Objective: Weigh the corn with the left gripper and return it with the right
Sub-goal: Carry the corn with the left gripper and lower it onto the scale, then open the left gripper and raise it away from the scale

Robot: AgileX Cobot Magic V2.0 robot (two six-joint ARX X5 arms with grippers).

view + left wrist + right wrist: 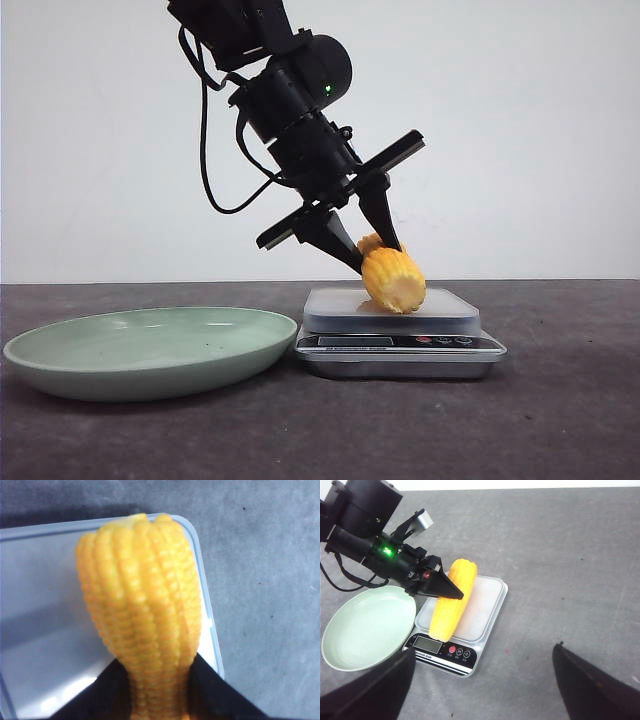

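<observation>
The corn (393, 278) is a yellow cob held between the black fingers of my left gripper (380, 258). It is tilted down over the scale's grey platform (400, 300), at or just above it; I cannot tell whether it touches. In the left wrist view the corn (142, 595) fills the middle, with the left gripper (157, 692) shut on its near end. In the right wrist view the corn (452, 600) lies along the platform's plate side, under the left gripper (447, 587). My right gripper (483, 651) is open and empty, high above the table, its fingers wide apart.
A silver kitchen scale (400, 352) with a display and buttons on its front stands mid-table, also in the right wrist view (487, 607). A pale green plate (60, 352) sits just left of it, empty, and shows in the right wrist view (350, 645). The table is dark grey.
</observation>
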